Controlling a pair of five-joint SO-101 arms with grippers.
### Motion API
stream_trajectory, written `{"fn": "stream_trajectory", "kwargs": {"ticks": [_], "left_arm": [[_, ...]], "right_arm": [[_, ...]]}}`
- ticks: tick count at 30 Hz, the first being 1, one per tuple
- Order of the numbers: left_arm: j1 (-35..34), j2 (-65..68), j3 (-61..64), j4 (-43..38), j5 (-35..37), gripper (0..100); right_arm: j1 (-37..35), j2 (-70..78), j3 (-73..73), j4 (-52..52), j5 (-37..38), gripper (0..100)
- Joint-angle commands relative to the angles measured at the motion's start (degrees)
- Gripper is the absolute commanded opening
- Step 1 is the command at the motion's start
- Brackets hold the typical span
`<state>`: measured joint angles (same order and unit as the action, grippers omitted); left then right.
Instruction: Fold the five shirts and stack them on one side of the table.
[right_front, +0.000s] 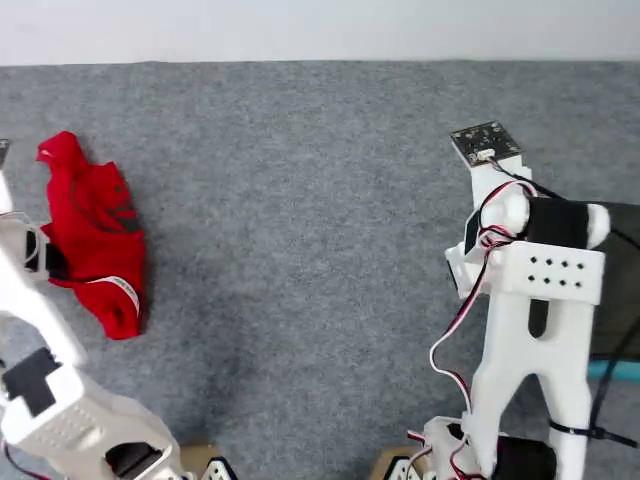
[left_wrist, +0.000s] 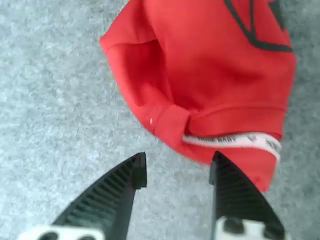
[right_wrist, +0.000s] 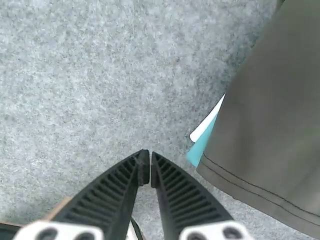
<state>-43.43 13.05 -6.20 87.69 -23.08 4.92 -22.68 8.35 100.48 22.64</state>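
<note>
A crumpled red shirt (right_front: 95, 235) with a dark print lies at the left side of the grey table. My left gripper (left_wrist: 177, 167) hovers open just at the red shirt's (left_wrist: 210, 75) hem, where a white label band shows; one fingertip (left_wrist: 222, 167) overlaps the hem edge. At the right, a dark grey folded shirt (right_wrist: 272, 115) lies on top of a teal one (right_wrist: 202, 145) with a white edge. My right gripper (right_wrist: 150, 165) is shut over bare felt beside that stack, holding nothing. The right arm (right_front: 530, 270) stands over the stack's edge in the high view.
Grey felt covers the table (right_front: 300, 200) from the red shirt across to the right arm. A pale wall runs along the far edge. The dark stack (right_front: 620, 290) reaches the right edge of the high view.
</note>
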Motion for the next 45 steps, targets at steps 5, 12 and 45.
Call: {"fn": "stream_trajectory", "kwargs": {"ticks": [5, 12, 45], "left_arm": [[2.02, 8.09, -0.22, -6.42, 0.00, 21], [5.54, 8.79, -9.45, -1.14, 4.04, 1], [67.87, -28.40, 8.48, 0.44, 22.07, 4]], "right_arm": [[-0.40, -2.68, -0.44, 2.42, -0.62, 0.9], [-0.40, -2.77, -0.35, 2.42, -0.62, 0.9], [-0.22, -2.42, -0.26, 2.42, -0.62, 0.9]]}}
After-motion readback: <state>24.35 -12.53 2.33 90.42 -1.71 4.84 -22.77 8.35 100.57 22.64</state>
